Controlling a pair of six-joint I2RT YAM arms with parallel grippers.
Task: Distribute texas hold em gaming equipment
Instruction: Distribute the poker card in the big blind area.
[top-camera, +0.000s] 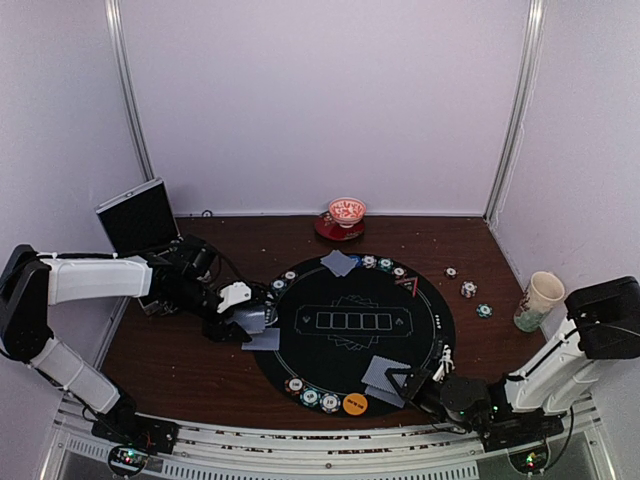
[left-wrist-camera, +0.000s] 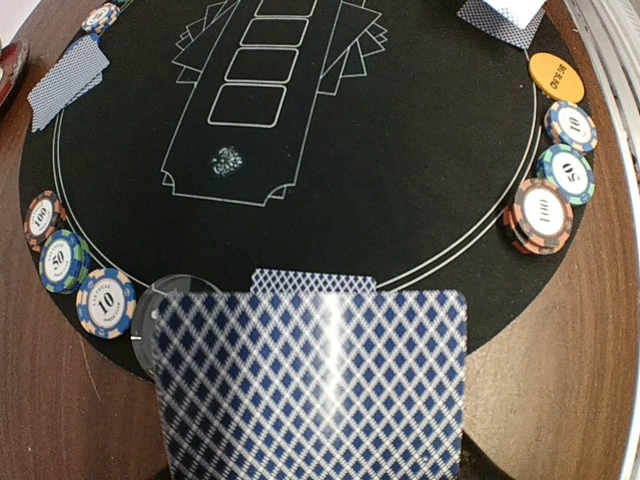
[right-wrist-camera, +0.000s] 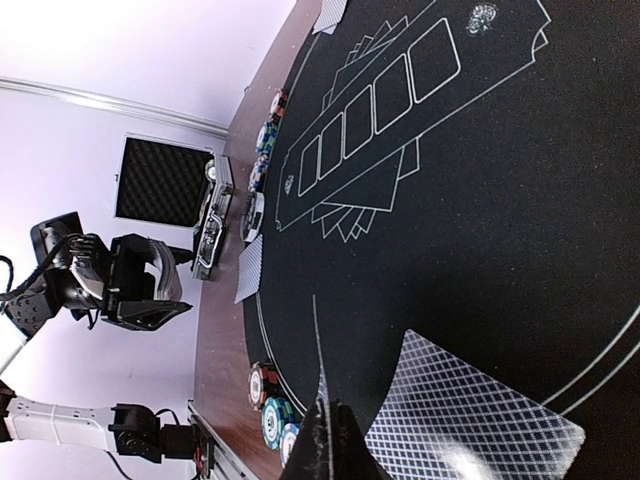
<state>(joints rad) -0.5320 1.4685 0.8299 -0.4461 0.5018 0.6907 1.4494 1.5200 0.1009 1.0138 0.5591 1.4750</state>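
My left gripper (top-camera: 247, 318) is shut on a stack of blue-backed playing cards (left-wrist-camera: 310, 385) at the left rim of the black mat (top-camera: 440, 330); the stack hides its fingers in the left wrist view. One card (top-camera: 263, 340) lies below it at the mat's edge. My right gripper (right-wrist-camera: 328, 408) is shut on a single card seen edge-on (right-wrist-camera: 320, 375), just above the mat's near side (top-camera: 400, 383). One dealt card lies beside it. Three chip stacks (top-camera: 311, 397) and an orange disc (top-camera: 355, 404) sit at the near rim.
More cards (top-camera: 340, 263) and chips (top-camera: 385, 265) lie at the mat's far rim, chips (top-camera: 280, 284) at its left. Loose chips (top-camera: 468, 289) lie on the table to the right, near a paper cup (top-camera: 538, 300). A red-and-white bowl (top-camera: 347, 212) stands at the back, an open case (top-camera: 140, 215) far left.
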